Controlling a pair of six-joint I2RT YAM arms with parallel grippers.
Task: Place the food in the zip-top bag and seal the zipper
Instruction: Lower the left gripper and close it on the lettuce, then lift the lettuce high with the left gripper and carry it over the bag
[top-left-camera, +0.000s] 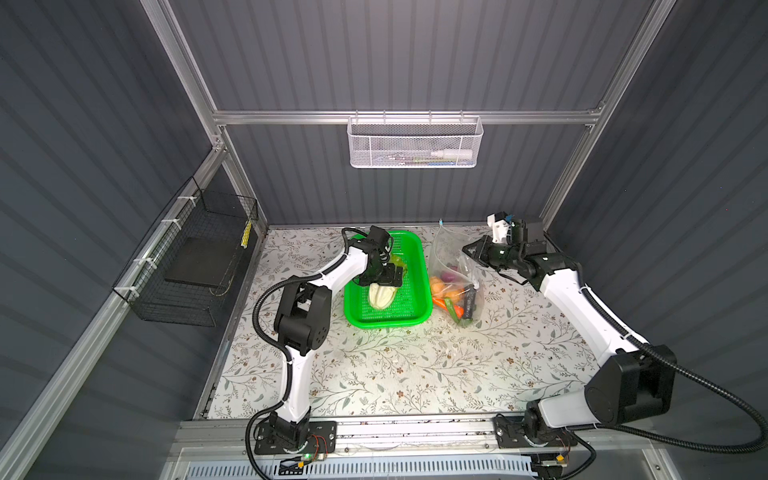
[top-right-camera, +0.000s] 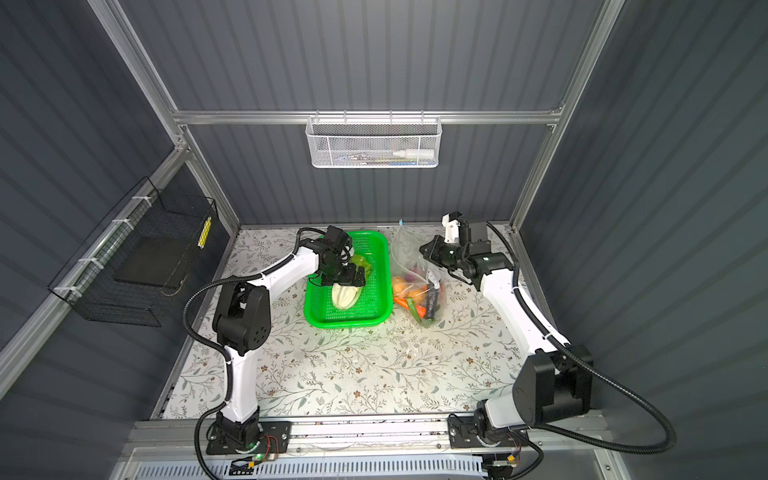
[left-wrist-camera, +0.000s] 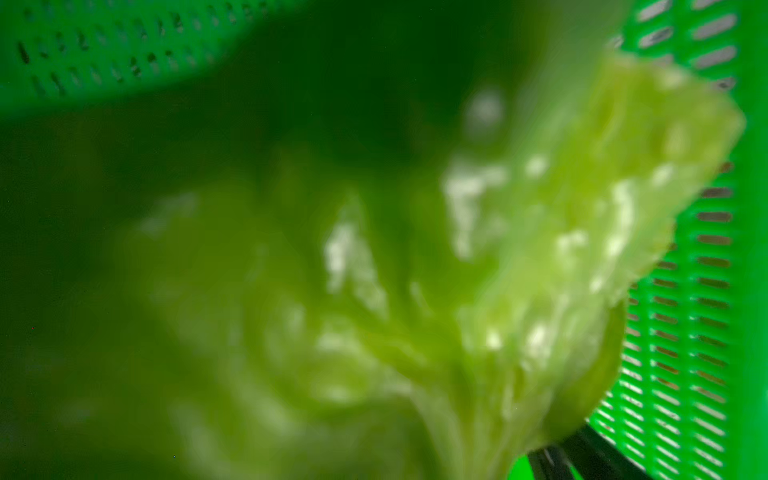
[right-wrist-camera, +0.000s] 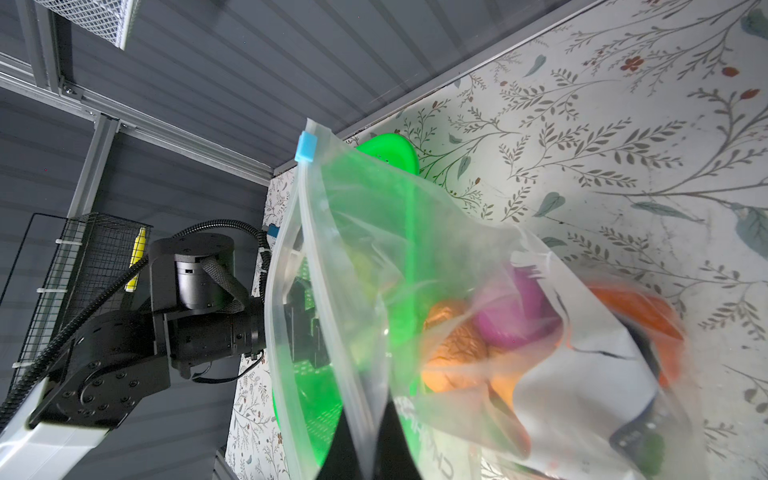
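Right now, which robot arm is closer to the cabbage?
Left. The left gripper is right over the cabbage in the green basket. The right gripper is off beside the basket, pinching the bag.

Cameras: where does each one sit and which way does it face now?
Top views: overhead stereo pair, looking down at the table; left arm and right arm show.
Left wrist: close over the blurred cabbage in the green basket; a dark finger shows.
Right wrist: looks along the right end effector, shut on the zip-top bag; left arm behind.
Shared: top views and left wrist see cabbage and basket.
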